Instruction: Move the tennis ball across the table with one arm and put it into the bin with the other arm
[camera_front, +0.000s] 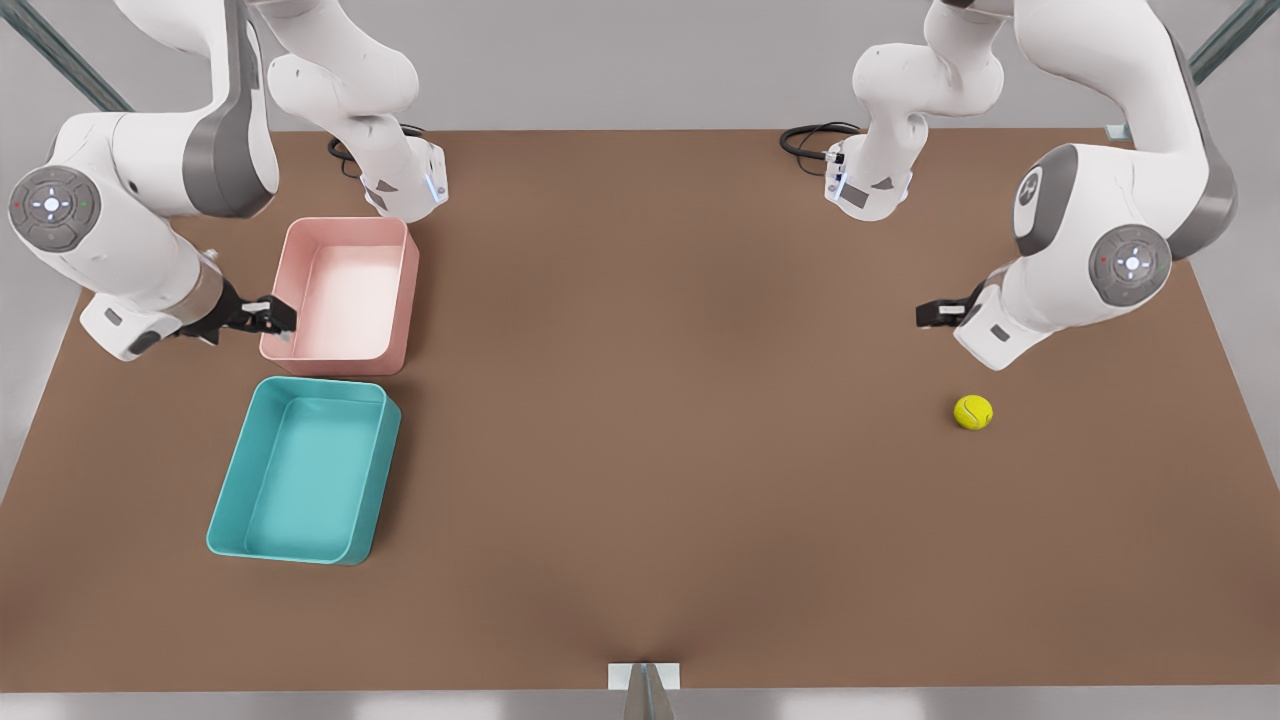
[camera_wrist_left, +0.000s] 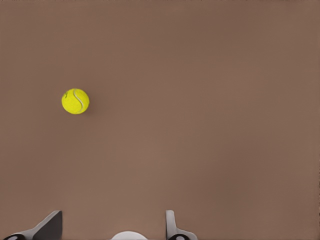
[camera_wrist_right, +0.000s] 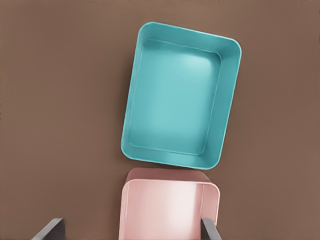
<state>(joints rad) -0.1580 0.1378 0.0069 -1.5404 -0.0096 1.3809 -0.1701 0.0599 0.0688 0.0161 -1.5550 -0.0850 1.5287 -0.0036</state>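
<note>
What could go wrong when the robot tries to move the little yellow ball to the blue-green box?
1. The tennis ball is round and lies loose on the table, so it may roll away if the open left gripper bumps it.
2. The bin is far across the table, so the ball could stop short.
3. The pink tub sits right beside the bin, under the open right gripper, so the ball might drop in the wrong one.

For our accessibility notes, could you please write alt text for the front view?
A tennis ball lies on a brown table at the front view's right, below the open left hand. Opposite, the open right hand hovers at a pink tub beside the teal bin.
</note>
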